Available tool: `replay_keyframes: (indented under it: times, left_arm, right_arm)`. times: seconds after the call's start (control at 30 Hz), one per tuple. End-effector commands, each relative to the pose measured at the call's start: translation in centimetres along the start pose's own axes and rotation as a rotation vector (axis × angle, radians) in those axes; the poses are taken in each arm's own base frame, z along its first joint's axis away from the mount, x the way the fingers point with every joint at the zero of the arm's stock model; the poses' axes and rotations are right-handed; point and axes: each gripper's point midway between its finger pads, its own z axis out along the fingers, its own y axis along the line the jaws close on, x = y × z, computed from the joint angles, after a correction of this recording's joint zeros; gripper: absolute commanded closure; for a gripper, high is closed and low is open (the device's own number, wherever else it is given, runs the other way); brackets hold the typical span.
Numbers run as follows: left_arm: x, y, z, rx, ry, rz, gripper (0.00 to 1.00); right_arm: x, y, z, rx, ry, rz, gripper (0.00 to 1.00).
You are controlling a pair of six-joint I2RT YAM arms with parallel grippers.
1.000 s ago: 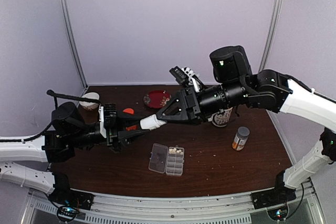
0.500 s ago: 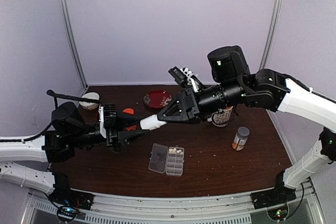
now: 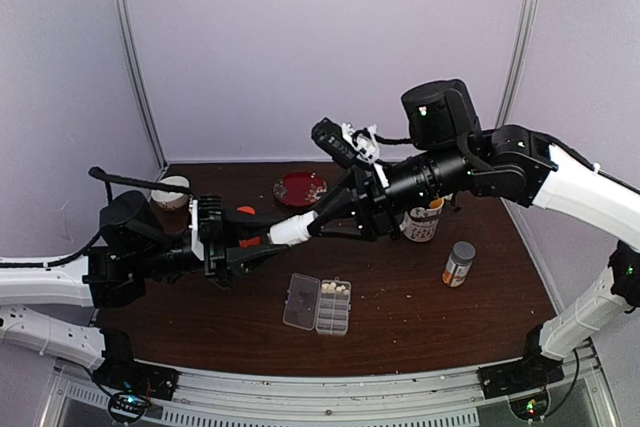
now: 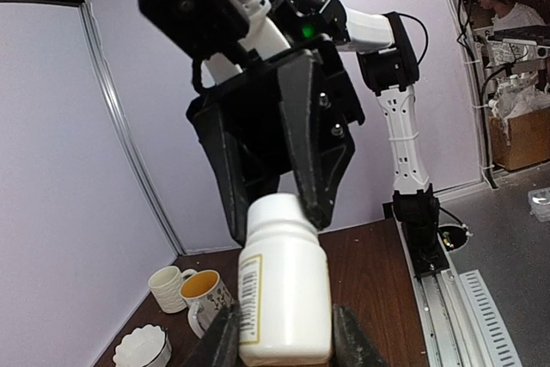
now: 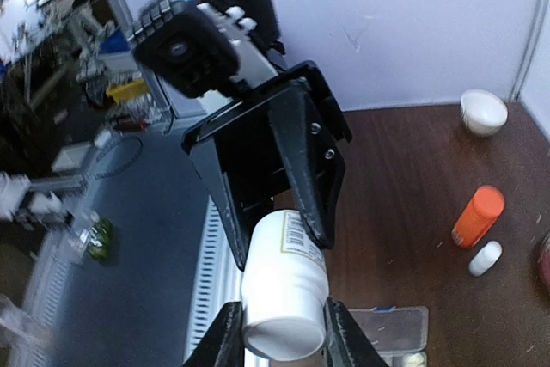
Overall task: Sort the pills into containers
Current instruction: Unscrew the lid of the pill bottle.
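Finding: a white bottle is held in mid-air between the two arms, above the near middle part of the tabletop. The left tool is pressed together on the labelled body. The right tool is pinching the opposite, narrower end, which the left wrist view shows to be the cap.

Assessment: one arm steadies the body while the other takes the cap. This arrangement suits unscrewing, presumably to reach more tablets. The bottle's long axis runs nearly level, base towards the left arm and cap towards the right arm.

The pill box lies flat on the tabletop, below and near the held bottle, touched by neither tool. Its long axis runs roughly from near edge to far edge, slightly skewed. Its clear lid is swung open to the left, so the cells face upward, ready to be filled. Pills are visible as a whitish cluster in the farther cells; a count cannot be made
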Motion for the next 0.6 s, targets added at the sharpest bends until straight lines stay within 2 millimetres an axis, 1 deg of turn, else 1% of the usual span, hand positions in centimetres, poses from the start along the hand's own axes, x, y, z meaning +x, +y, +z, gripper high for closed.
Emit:
replay_keyframes:
  times: [0.0, 0.13, 0.23, 0.27, 0.3, 0.37, 0.4, 0.47, 0.57]
  left_arm:
    - [-1.1, 0.5, 0.6, -0.010, -0.030, 0.004, 0.87]
    - [-0.9, 0.6, 0.7, -0.011, -0.026, -0.001, 0.87]
    - [-0.9, 0.6, 0.7, -0.012, -0.025, -0.006, 0.87]
    - [-0.9, 0.5, 0.6, -0.011, -0.024, -0.005, 0.87]
    - [-0.8, 0.5, 0.7, -0.011, -0.022, -0.004, 0.87]
    - [-0.8, 0.5, 0.7, -0.012, -0.022, -0.001, 0.87]
    - [-0.7, 0.6, 0.7, -0.013, -0.021, 0.000, 0.87]
    - [-0.6, 0.5, 0.7, -0.013, -0.019, 0.001, 0.87]
    - [-0.5, 0.5, 0.7, -0.013, -0.017, 0.000, 0.87]
  right_arm:
    - [-2.1, 2.1, -0.6, -0.039, -0.095, -0.655, 1.00]
    - [-1.3, 1.6, -0.3, -0.018, -0.064, -0.982, 1.00]
    - [1.6, 1.6, -0.5, -0.065, 0.013, -1.351, 1.00]
    - [1.8, 1.3, -0.4, -0.030, 0.008, -1.419, 1.00]
    - [1.5, 0.8, -0.5, 0.028, -0.014, -1.485, 1.00]
    - [1.6, 0.3, -0.7, 0.109, -0.032, -1.641, 1.00]
    - [1.2, 0.0, -0.8, 0.149, -0.034, -1.689, 1.00]
    - [0.9, -0.6, -1.1, 0.207, -0.009, -1.768, 1.00]
    - [0.4, -0.8, -1.7, 0.276, -0.031, -1.811, 1.00]
